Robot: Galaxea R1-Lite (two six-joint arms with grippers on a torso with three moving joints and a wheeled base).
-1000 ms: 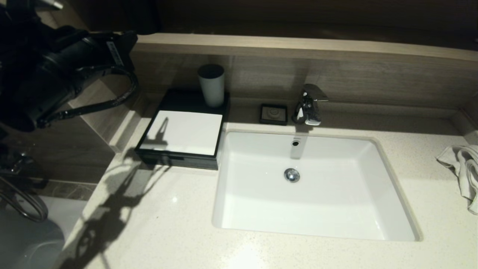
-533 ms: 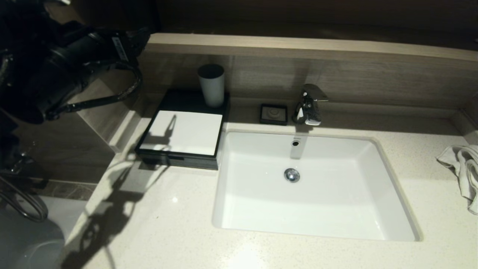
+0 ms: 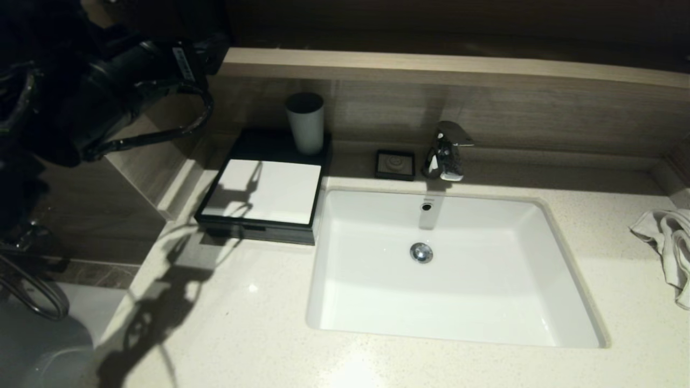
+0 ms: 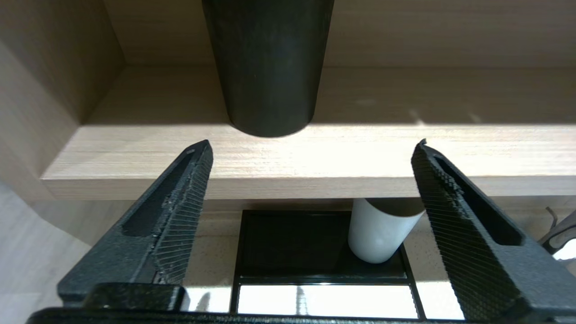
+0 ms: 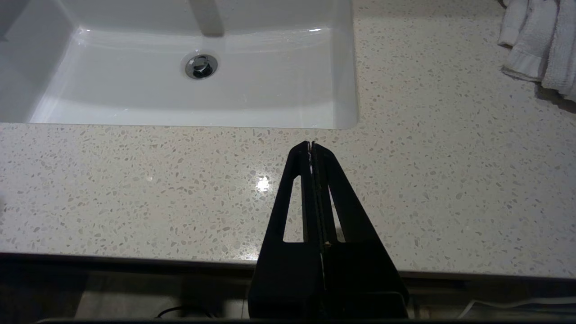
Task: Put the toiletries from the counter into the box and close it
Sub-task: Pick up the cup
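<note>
A black box (image 3: 253,230) stands on the counter left of the sink, its front part covered by a white lid (image 3: 267,189). A white cup (image 3: 305,123) stands in its open back part. My left arm (image 3: 124,86) is raised at the far left, by the end of the wooden ledge (image 3: 431,67). In the left wrist view my left gripper (image 4: 313,144) is open and empty, facing a black cylinder (image 4: 270,67) that stands on the ledge; the white cup (image 4: 378,234) and the box (image 4: 288,243) show below. My right gripper (image 5: 310,145) is shut and empty over the counter's front edge.
A white sink (image 3: 345,205) fills the middle of the speckled counter (image 3: 232,334). A chrome tap (image 3: 446,151) and a small black dish (image 3: 395,164) stand behind it. A crumpled white towel (image 3: 668,242) lies at the right; it also shows in the right wrist view (image 5: 540,45).
My left arm has moved to the right, toward the ledge's end. Its shadow on the white lid has shifted right too. Nothing else has moved.
</note>
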